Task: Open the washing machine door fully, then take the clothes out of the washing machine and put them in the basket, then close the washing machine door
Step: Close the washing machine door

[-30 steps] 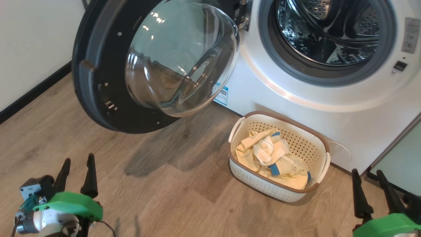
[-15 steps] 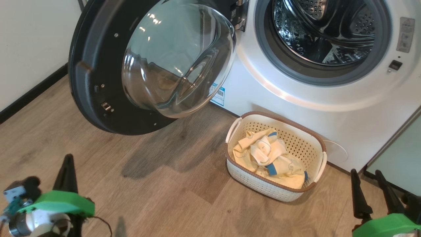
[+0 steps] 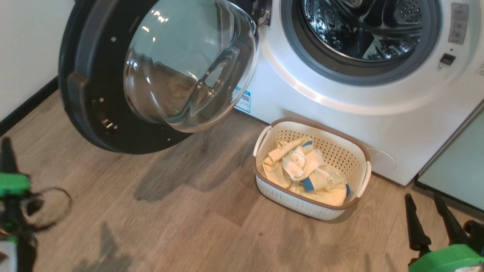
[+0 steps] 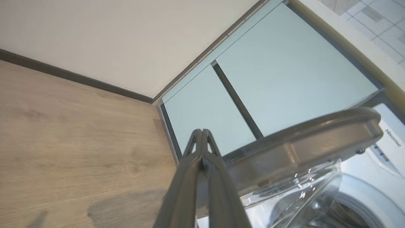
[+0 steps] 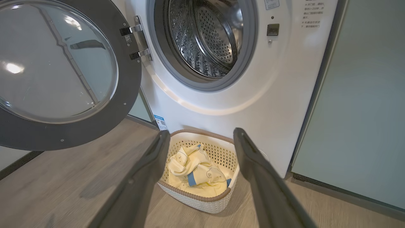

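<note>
In the basket (image 3: 295,202) the clothes (image 3: 302,170) are lying; the left gripper (image 4: 202,131) is pressing its jaws together, the right gripper (image 5: 199,131) is holding its jaws wide.

A grey-brown wood-plank floor (image 3: 170,211) met a plain cream wall (image 3: 22,45) along a dark skirting strip (image 3: 26,107). Flat pale green cabinet doors (image 4: 284,79) filled the corner, split by a narrow dark gap (image 4: 235,98), under a cream counter surface (image 4: 348,38) with pale grey tiles (image 4: 373,19) beyond it.
</note>
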